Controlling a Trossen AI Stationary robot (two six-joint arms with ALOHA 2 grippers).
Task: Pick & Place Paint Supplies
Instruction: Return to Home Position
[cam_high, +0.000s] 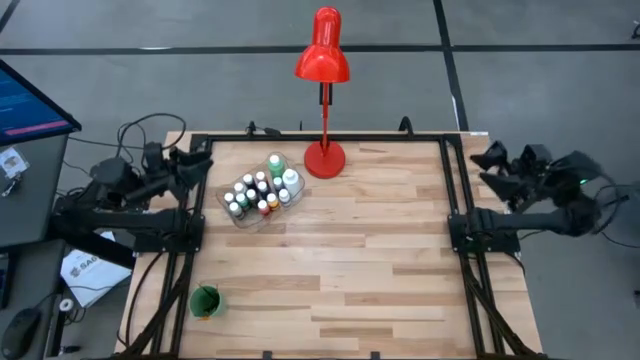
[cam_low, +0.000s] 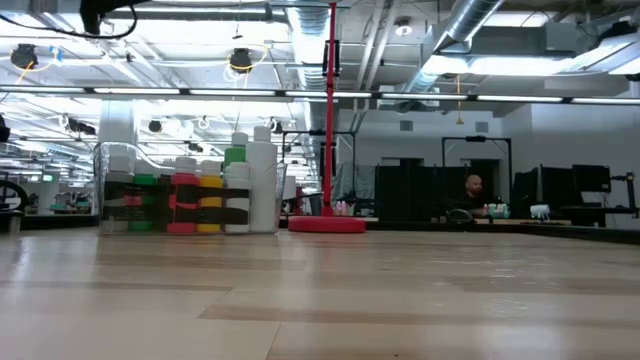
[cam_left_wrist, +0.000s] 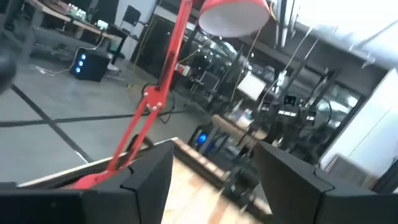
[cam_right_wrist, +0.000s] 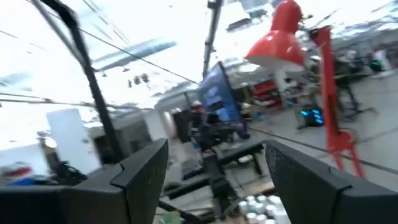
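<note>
Parked at the table's left edge: left gripper (cam_high: 196, 165), arm folded back, fingers (cam_left_wrist: 149, 183) about half open in the left wrist view, nothing between them. Likewise at the right edge: right gripper (cam_high: 492, 160), tucked in, fingers partly open, empty.

All inside the bin (cam_high: 250, 222): bottles (cam_high: 262, 190), upright, packed in rows, caps up. Bin on the back-left part of the table (cam_high: 380, 260), just beside the lamp (cam_high: 324, 158) base, apparently not touching it. Long axis of the bin diagonal, from front-left toward back-right. Sits just inboard of the left gripper, toward the table's middle. Much nearer that arm than the other, and well apart from the right gripper, across the table's width. No bottle loose on the wood in any view. No brushes to be made out.

Probably nothing left to pick. Homing the arms looks like the step in hand, and close to done.

Clear, thin-walled plastic for the bin, contents showing through in the low view. Small cylinders with dark label bands: white, green, red and yellow bodies, mostly white caps. Pale butcher-block wood, smooth, seamed in strips. Glossy red lamp: round base, thin stem, bell shade. Near the front-left corner, a small green cup (cam_high: 205, 301), contents too small to tell.
</note>
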